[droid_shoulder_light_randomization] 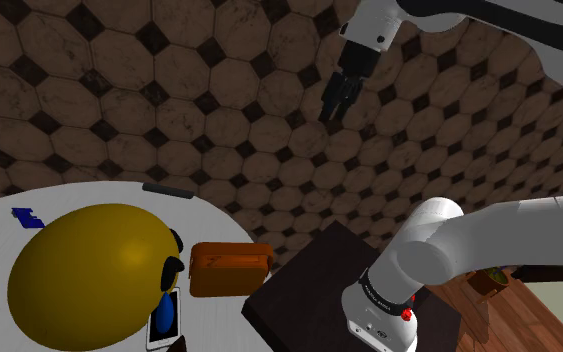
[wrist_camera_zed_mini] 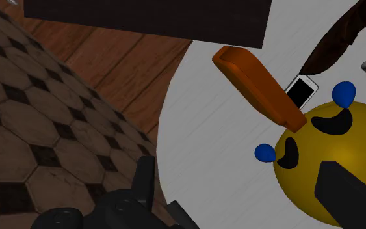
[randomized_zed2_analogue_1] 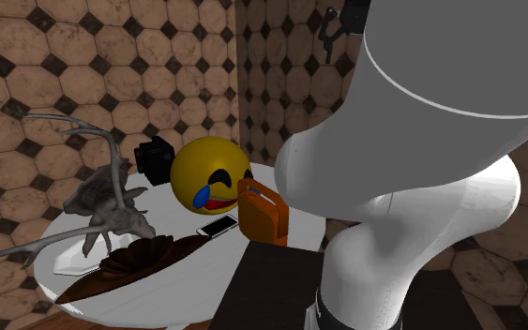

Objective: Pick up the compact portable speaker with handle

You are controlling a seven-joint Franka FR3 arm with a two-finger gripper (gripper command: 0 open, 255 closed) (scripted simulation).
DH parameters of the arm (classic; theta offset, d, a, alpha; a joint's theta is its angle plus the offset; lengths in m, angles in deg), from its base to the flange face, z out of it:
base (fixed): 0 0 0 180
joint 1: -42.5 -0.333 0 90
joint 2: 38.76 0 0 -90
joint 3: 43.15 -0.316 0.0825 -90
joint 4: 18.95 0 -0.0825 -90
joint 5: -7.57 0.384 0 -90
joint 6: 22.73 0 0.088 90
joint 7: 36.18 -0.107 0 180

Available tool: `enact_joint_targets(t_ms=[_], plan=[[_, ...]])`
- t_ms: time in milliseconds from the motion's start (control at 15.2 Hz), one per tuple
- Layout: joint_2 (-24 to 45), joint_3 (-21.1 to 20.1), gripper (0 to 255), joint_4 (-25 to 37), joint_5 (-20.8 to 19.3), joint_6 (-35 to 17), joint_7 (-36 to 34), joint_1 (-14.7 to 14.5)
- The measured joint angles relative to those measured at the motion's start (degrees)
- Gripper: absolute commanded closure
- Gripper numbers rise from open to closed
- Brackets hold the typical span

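The speaker point(droid_shoulder_light_randomization: 230, 270) is an orange box with a handle slot. It stands on the round white table point(droid_shoulder_light_randomization: 99, 195), at the edge nearest the stand. It also appears as the speaker point(randomized_zed2_analogue_1: 263, 218) in the second exterior view and as the speaker point(wrist_camera_zed_mini: 258, 85) in the wrist view. My black gripper point(droid_shoulder_light_randomization: 333, 112) hangs high in the air, well above the speaker and toward the shoulder view's right. Its fingers stand apart with nothing between them. In the wrist view the gripper point(wrist_camera_zed_mini: 240, 205) is open, with the speaker far below it. The gripper point(randomized_zed2_analogue_1: 332, 33) is small near the top of the second exterior view.
A big yellow crying-face ball point(droid_shoulder_light_randomization: 91, 275) sits close beside the speaker, with a white phone point(droid_shoulder_light_randomization: 165, 318) lying between them. A black object point(randomized_zed2_analogue_1: 156, 157), an antlered skull point(randomized_zed2_analogue_1: 102, 202) and a dark brown piece point(randomized_zed2_analogue_1: 135, 258) are also on the table. The dark stand point(droid_shoulder_light_randomization: 304, 290) adjoins the table.
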Motion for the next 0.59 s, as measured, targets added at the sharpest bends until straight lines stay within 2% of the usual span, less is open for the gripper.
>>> enact_joint_targets(t_ms=[132,594], plan=[[-0.1,-0.2,0,-0.7,0.1,-0.7,0.3,-0.3],[1.6,-3.0,0,-10.3,1.0,-11.7,5.7,-4.4]])
